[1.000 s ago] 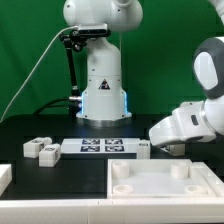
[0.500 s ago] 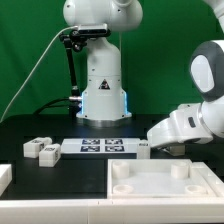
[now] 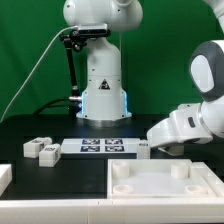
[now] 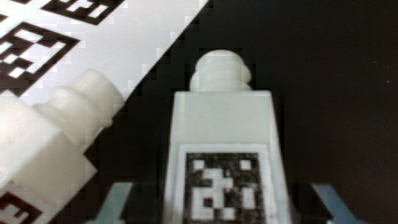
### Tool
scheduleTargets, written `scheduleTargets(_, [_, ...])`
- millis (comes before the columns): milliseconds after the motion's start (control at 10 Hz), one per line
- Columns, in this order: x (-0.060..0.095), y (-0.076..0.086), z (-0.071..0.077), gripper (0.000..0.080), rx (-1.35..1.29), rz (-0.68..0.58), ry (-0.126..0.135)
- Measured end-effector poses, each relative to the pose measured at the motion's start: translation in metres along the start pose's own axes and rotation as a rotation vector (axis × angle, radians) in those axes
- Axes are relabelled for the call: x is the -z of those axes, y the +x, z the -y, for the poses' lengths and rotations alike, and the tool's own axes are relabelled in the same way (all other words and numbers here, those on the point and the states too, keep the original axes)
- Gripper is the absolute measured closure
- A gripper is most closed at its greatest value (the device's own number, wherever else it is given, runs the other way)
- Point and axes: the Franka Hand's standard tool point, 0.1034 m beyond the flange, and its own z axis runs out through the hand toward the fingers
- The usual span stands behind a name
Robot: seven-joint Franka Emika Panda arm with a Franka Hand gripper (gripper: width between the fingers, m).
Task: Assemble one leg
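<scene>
In the wrist view a white leg (image 4: 222, 120) with a black-and-white tag lies on the black table, its stepped peg end pointing away from me. My gripper (image 4: 221, 205) is closed on it: one finger (image 4: 118, 200) and the other finger (image 4: 326, 200) stand on either side. In the exterior view my gripper (image 3: 150, 148) is low on the table, at the marker board's end on the exterior view's right, and this leg (image 3: 144, 150) shows only partly under it.
A second white leg (image 4: 50, 125) lies close beside the gripped one. The marker board (image 3: 103, 147) lies mid-table and also shows in the wrist view (image 4: 125, 45). Two more legs (image 3: 42, 148) lie at the exterior view's left. The large white tray-like piece (image 3: 165, 185) is in front.
</scene>
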Motion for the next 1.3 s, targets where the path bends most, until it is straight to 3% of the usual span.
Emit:
scheduleTargets(300, [0.002, -0.002, -0.002, 0.0511, 0.011, 0.005, 0.0])
scheduleTargets(700, [0.069, -0.05, -0.03, 0.0509, -0.003, -0.06, 0.013])
scheduleTargets(800, [0.074, -0.055, -0.032, 0.0509, -0.006, -0.062, 0.01])
scheduleTargets(900, [0.073, -0.049, -0.031, 0.0509, -0.004, -0.081, 0.011])
scheduleTargets(1000, [0.078, -0.041, -0.032, 0.0509, -0.007, -0.179, 0.015])
scheduleTargets(1200, [0.081, -0.041, -0.033, 0.0509, -0.01, -0.327, 0.017])
scheduleTargets(1300, [0.094, -0.031, -0.043, 0.0509, 0.036, -0.41, 0.017])
